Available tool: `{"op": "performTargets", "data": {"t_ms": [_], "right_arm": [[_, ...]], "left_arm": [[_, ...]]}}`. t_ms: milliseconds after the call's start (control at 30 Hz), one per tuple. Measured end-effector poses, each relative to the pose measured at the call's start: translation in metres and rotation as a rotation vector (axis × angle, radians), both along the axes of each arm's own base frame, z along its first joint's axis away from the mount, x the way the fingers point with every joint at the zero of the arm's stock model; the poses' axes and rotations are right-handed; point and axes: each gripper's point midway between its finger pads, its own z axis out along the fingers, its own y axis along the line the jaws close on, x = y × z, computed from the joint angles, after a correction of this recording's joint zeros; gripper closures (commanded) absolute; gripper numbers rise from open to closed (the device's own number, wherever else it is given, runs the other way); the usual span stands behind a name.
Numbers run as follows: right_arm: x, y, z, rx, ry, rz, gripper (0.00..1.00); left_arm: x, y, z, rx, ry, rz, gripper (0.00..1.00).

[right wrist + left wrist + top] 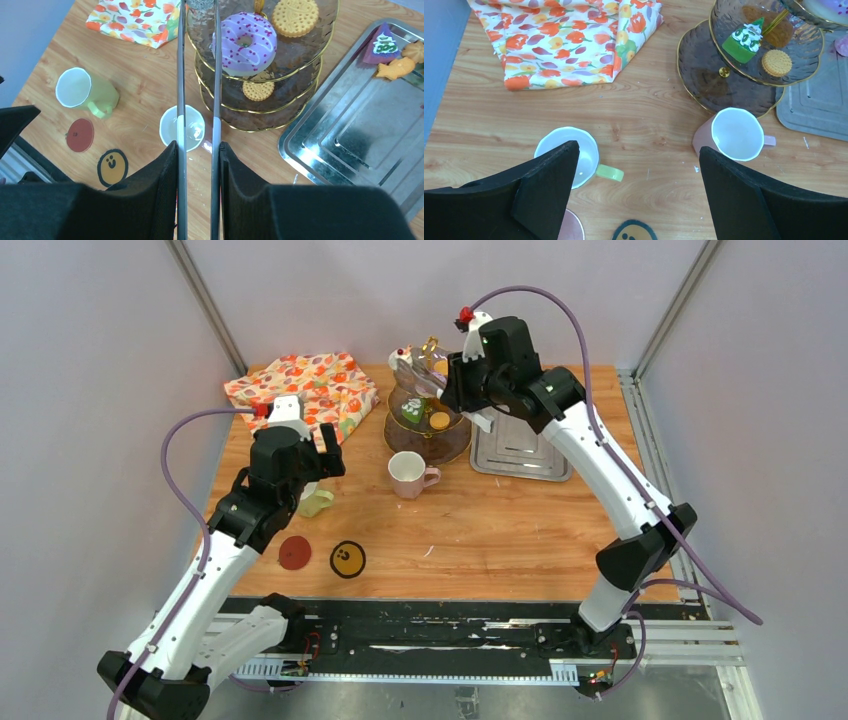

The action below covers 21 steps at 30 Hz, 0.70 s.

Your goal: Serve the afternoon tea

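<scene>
Stand [704,70] centre-back; tray [520,455] right of it, cloth [305,390] left, mug [408,472] just before it; doughnut [244,42] on stand.

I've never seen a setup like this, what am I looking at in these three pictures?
Two robot arms are mounted on a metal frame at the front edge of a wooden table. One picture looks down from above; the other two come from cameras on each wrist, so the black shapes are the claw fingers. The left claw is open and empty near the green mug. The right claw grips metal tongs over a three-tier glass stand holding a purple doughnut and biscuits. A pink mug, steel tray, floral cloth and two coasters also lie there.
</scene>
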Motion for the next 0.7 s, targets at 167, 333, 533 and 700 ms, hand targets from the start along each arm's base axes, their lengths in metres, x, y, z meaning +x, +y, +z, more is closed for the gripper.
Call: {"op": "performTargets", "data": {"t_ms": [167,333,533,700], "right_arm": [[0.008,-0.002,-0.001,-0.014,-0.002,-0.035,0.98],[0.012,-0.004,-0.004,-0.028,-0.001,-0.056,0.80],[0.014,-0.004,-0.007,-0.036,0.005,-0.060,0.70],[0.014,-0.004,-0.007,-0.038,0.004,-0.059,0.64]], "left_arm": [[-0.001,0.001,-0.001,0.005,0.002,0.000,0.05],[-0.001,0.002,-0.002,0.013,0.005,0.000,0.05],[-0.001,0.003,-0.002,0.022,0.005,0.005,0.05],[-0.001,0.004,-0.003,0.026,0.005,0.009,0.05]]}}
